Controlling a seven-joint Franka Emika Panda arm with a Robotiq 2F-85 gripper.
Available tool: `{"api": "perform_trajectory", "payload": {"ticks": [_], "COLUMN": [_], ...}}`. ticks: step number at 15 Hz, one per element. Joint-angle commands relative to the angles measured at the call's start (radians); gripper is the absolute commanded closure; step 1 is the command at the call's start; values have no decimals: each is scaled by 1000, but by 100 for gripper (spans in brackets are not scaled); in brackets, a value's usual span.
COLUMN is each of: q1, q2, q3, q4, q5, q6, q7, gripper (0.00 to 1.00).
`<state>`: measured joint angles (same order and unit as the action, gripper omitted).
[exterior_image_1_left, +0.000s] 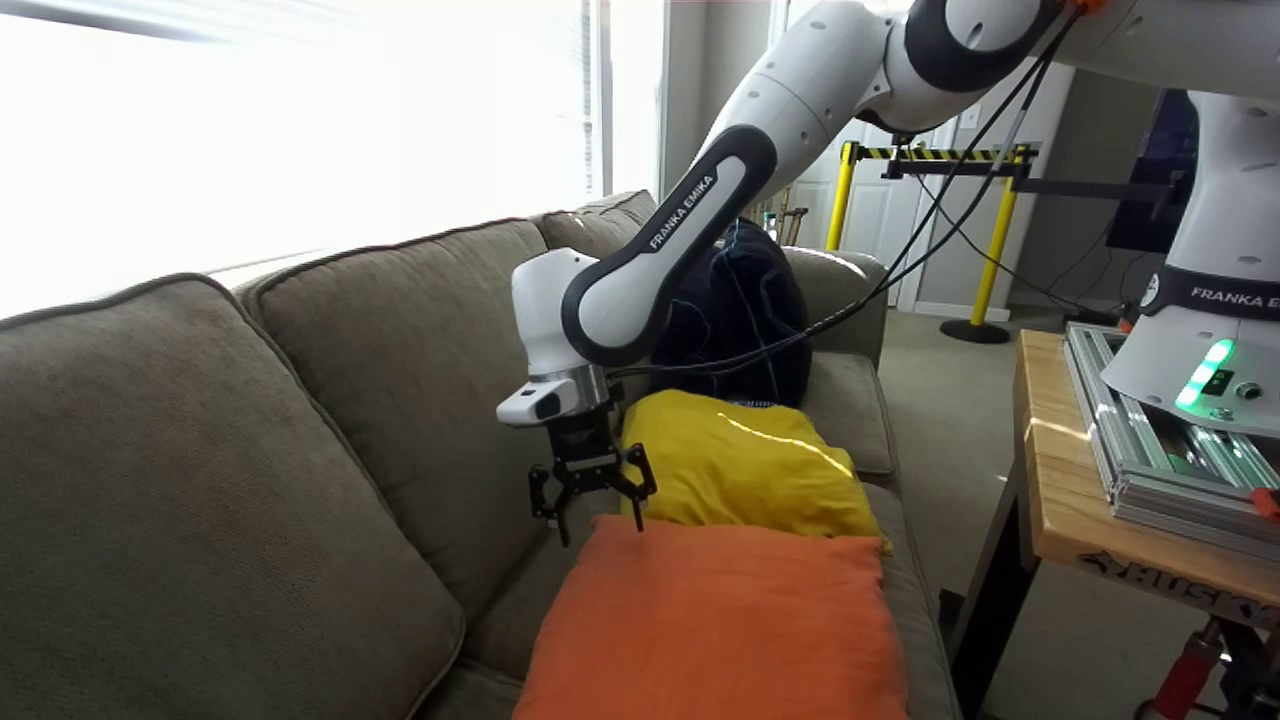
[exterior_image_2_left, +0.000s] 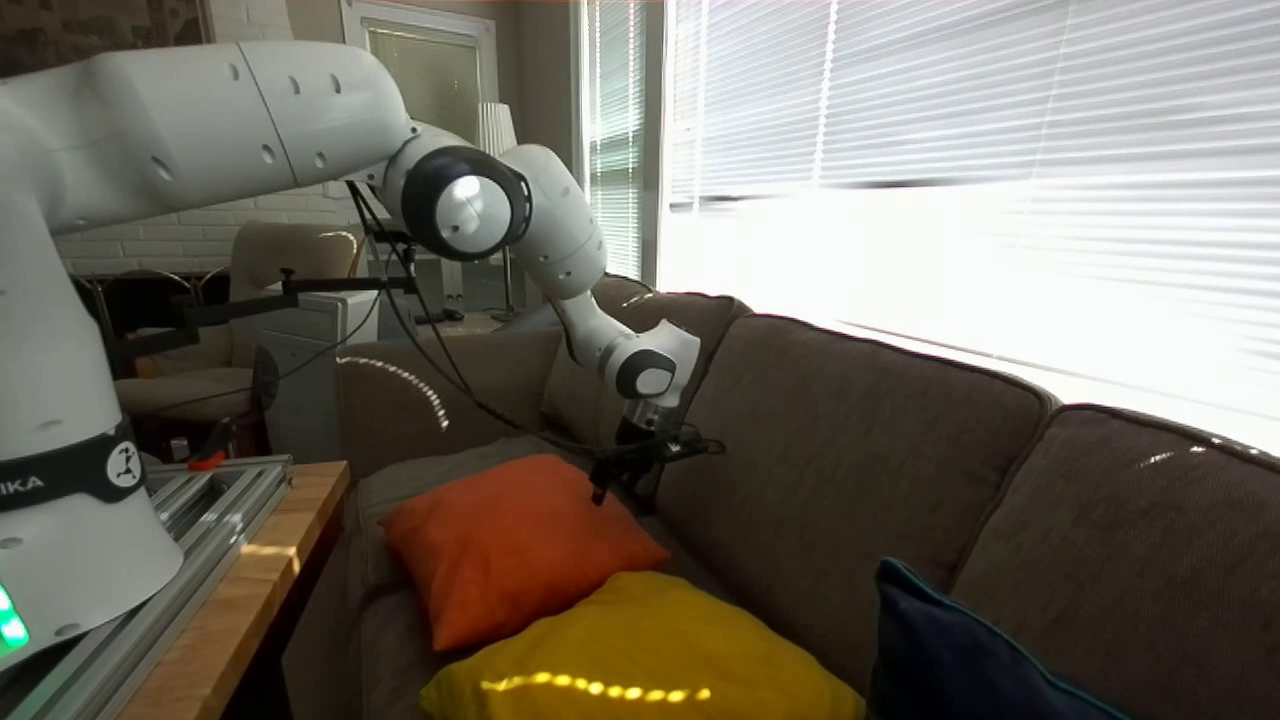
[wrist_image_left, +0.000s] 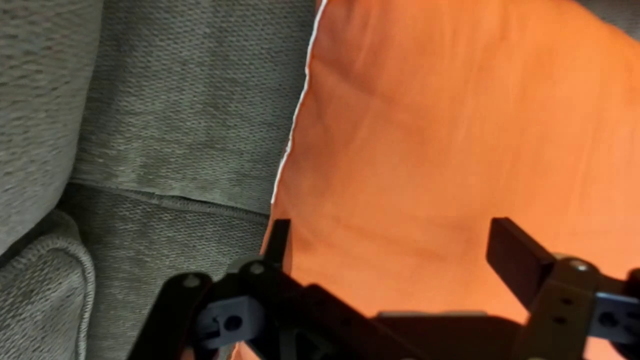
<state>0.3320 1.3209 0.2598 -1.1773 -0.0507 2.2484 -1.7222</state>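
Orange pillow, plain, white line along its ten o'clock edge in the wrist view; yellow pillow, plain; navy pillow, teal-edged, at four o'clock in an exterior view; sofa, taupe; gripper, black; arm, white, black-banded; barrier tape, yellow-and-black stripes.

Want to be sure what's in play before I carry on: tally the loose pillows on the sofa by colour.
Orange pillow: 1
Yellow pillow: 1
Navy pillow: at least 1, partly out of sight
Total: at least 3
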Motion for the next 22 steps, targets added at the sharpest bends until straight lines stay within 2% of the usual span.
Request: {"api": "perform_trajectory", "payload": {"ticks": [1,5,6,8,9,10,11,13,17,19,22], "q1": [8,19,23,31,33,52,55,75,81,88,95], "q2": [97,166,181,209,212,230,167,171,172,171,171], "q3": [6,-2,-5,-9,-8,-20,-42,-60,-45,-44,-39], "q4": [149,275,302,353,352,374,265,247,196,182,180], "q5": [-37,-13,-18,-22,-35,-44,-28,-28,-5,-13,-18], "q6": [-134,-350,-398,-473,-464,-400,-290,-131,121,216,331], "q7": [-21,-63,-73,-94,-98,-84,-71,-45,65,122,213], "gripper": [0,1,17,32,39,48,54,68,96,100,99]}}
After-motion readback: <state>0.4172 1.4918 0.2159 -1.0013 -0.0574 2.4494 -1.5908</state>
